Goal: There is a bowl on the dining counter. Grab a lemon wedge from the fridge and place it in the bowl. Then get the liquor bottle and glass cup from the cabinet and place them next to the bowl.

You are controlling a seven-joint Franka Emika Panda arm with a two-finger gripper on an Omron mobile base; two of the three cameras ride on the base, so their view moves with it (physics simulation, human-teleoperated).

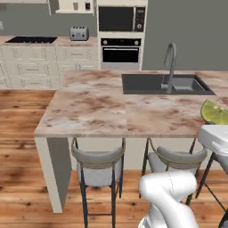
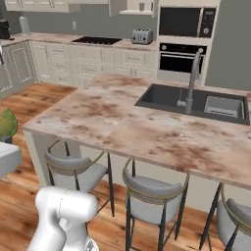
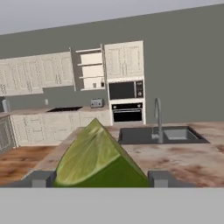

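My gripper [image 3: 101,179] is shut on the lemon wedge [image 3: 98,157], a yellow-green triangle that spans the gap between both fingertips [image 3: 41,178]. The wedge [image 1: 214,111] hangs at the right edge of the left base view, short of the dining counter [image 1: 111,111]. In the right base view the wedge [image 2: 6,122] sits at the far left edge. The cabinet [image 3: 92,70], a cream wall cupboard, stands open on the far wall, and what is on its shelves is too small to tell. The bowl and the fridge are out of view.
A dark sink [image 1: 164,83] with a tall grey tap [image 1: 170,62] is set in the counter's far right. Grey stools [image 1: 98,160] stand under its near edge. A toaster [image 1: 79,33], black cooktop [image 1: 31,39], oven and microwave [image 1: 121,18] line the back wall.
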